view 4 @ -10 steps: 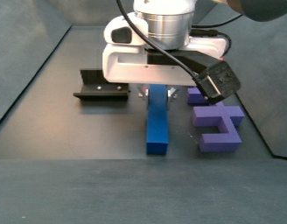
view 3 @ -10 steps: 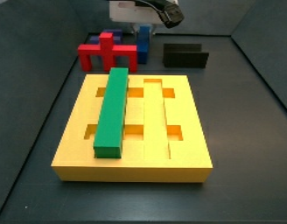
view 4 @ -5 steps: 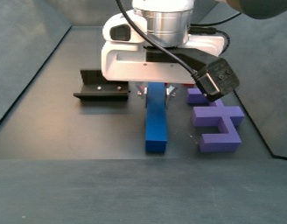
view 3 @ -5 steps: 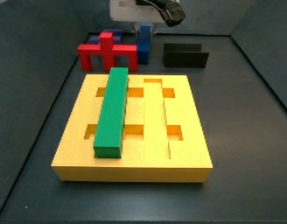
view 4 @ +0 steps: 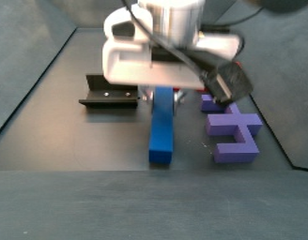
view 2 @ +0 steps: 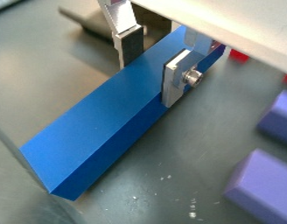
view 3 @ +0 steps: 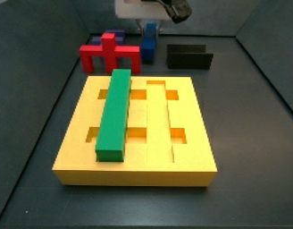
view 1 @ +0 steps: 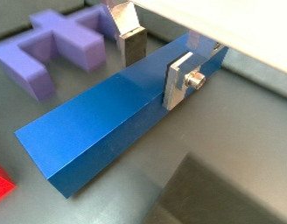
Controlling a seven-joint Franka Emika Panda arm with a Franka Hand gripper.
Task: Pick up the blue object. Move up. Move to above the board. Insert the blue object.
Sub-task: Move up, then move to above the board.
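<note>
The blue object (view 4: pixel 161 131) is a long plain bar; it shows in both wrist views (view 1: pixel 99 122) (view 2: pixel 105 127) and, far back, in a side view (view 3: pixel 149 43). My gripper (view 4: pixel 169 89) stands over its middle, one silver finger on each long side (view 1: pixel 153 77) (view 2: pixel 150 74). The jaws press on the bar, and it hangs just off the floor. The board (view 3: pixel 191 156) is a big yellow block with grooves and notches, nearer the front, apart from the gripper (view 3: pixel 150 27). A green bar (view 3: pixel 115 112) lies in its left groove.
A red cross-shaped piece (view 3: pixel 107 55) stands left of the blue bar. The dark fixture (view 3: pixel 188 57) (view 4: pixel 109 94) stands at the bar's other side. A purple notched piece (view 4: pixel 232 131) (view 1: pixel 52 48) lies close beside the bar. Grey walls ring the floor.
The gripper has risen a little and the blue bar has come up and shifted slightly with it. The board and the other pieces have not moved.
</note>
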